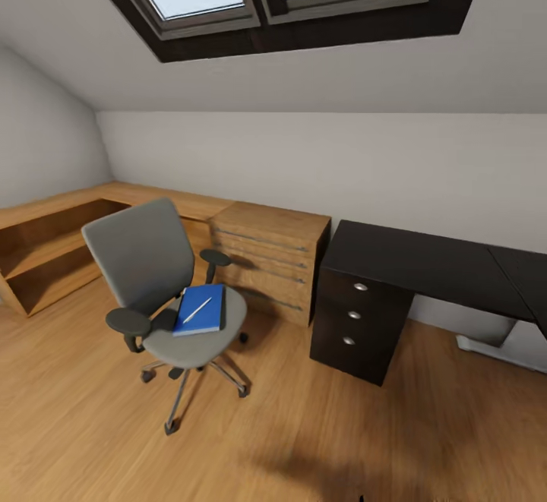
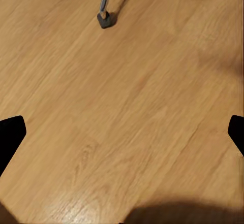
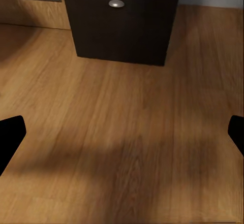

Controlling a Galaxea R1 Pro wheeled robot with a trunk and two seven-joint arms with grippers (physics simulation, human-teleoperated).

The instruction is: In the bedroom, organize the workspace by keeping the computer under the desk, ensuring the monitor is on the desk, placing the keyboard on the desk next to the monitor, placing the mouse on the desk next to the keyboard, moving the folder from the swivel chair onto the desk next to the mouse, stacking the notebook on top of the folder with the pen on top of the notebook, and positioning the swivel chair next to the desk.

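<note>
While the robot stood back on the wooden floor (image 1: 91,418), the head view took in an attic bedroom. The swivel chair (image 1: 163,289) sat well apart from the desk (image 1: 425,263), turned partly toward the camera. On its seat lay the folder (image 1: 201,310), with the pen (image 1: 197,310) resting diagonally across it. I judged these were awaiting pickup, since the task wants them on the desk. The glossy black desktop looked bare where it could be seen, its drawer unit (image 1: 357,320) standing beside a light wooden dresser (image 1: 270,259).

From the left wrist view came what the head view lacked: the left gripper (image 2: 122,132) with its fingertips spread wide at the frame edges, holding nothing, hanging over floor near the chair's caster (image 2: 105,20). Likewise, the right wrist view showed the right gripper (image 3: 122,132) spread and empty, facing the drawer unit's lowest knob (image 3: 116,3).
</note>
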